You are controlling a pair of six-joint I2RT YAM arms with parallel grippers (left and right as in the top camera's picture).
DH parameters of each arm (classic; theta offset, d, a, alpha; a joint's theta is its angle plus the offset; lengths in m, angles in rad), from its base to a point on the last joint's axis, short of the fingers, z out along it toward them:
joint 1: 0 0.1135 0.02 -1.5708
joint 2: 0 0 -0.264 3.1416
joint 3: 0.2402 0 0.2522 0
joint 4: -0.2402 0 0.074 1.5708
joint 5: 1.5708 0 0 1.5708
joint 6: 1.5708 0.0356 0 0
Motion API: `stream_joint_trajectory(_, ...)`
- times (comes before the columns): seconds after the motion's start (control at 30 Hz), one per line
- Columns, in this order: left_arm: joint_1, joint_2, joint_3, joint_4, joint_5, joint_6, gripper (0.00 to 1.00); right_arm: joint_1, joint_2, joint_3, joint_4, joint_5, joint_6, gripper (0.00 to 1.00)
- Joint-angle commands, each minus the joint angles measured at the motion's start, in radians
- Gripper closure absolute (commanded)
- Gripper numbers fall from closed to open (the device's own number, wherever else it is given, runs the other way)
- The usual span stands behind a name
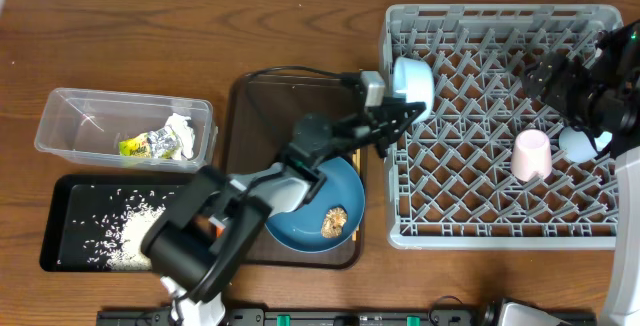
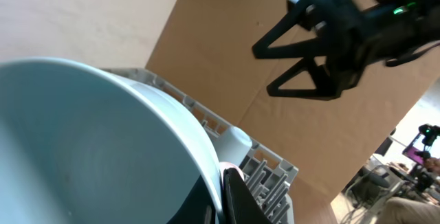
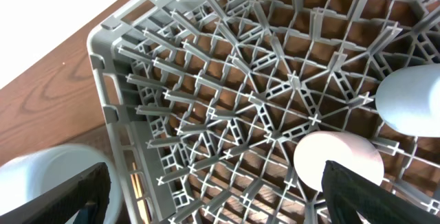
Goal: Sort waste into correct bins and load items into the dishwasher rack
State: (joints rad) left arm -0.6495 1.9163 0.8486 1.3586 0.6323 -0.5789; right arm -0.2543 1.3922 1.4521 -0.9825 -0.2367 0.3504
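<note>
The bowl [image 1: 413,80] sits at the left wall of the rack [image 1: 500,228], toward its far corner, tipped on its side. The left gripper [image 1: 400,114] is clamped on its rim – in the left wrist view one dark finger [image 2: 238,198] presses against the rim's edge and the bowl's pale inside fills most of the view.

Inside the rack, a pink cup [image 1: 531,154] stands upside down among the pegs with a light blue cup [image 1: 583,145] just beside it, to its right. The right gripper [image 3: 216,183] hangs above that part of the rack, its jaws spread wide and holding nothing.

Left of the rack, a blue plate [image 1: 300,221] lies on a brown tray [image 1: 262,101] – a brown food lump [image 1: 334,222] rests on the plate.

Further left, a clear tub [image 1: 70,116] holds a yellow-green wrapper [image 1: 140,146] and a white tissue [image 1: 180,131]. Just in front of it, a black tray [image 1: 65,206] holds scattered rice [image 1: 125,234].
</note>
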Motion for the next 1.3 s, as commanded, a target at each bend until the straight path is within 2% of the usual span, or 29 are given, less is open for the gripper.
stream_joint_trajectory(0.0,-0.026,0.051,0.1,0.019,0.032,-0.029,0.94,-0.007,0.001,0.01,-0.002,0.005,0.011,0.09)
stream_joint_trajectory(0.13,-0.047,0.104,0.158,0.003,0.067,-0.028,0.94,-0.007,0.001,0.01,-0.007,0.005,0.008,0.09)
stream_joint_trajectory(0.57,-0.052,0.151,0.164,-0.051,0.067,-0.028,0.94,-0.007,0.001,0.01,-0.028,0.013,-0.007,0.09)
stream_joint_trajectory(1.17,-0.09,0.171,0.164,-0.101,0.004,-0.029,0.94,-0.007,0.001,0.01,-0.061,0.024,-0.021,0.08)
stream_joint_trajectory(1.23,-0.08,0.171,0.164,-0.101,0.004,-0.03,0.83,-0.007,0.001,0.01,-0.065,0.024,-0.027,0.08)
stream_joint_trajectory(1.27,-0.075,0.171,0.164,-0.101,0.004,-0.034,0.72,-0.007,0.001,0.01,-0.067,0.024,-0.027,0.08)
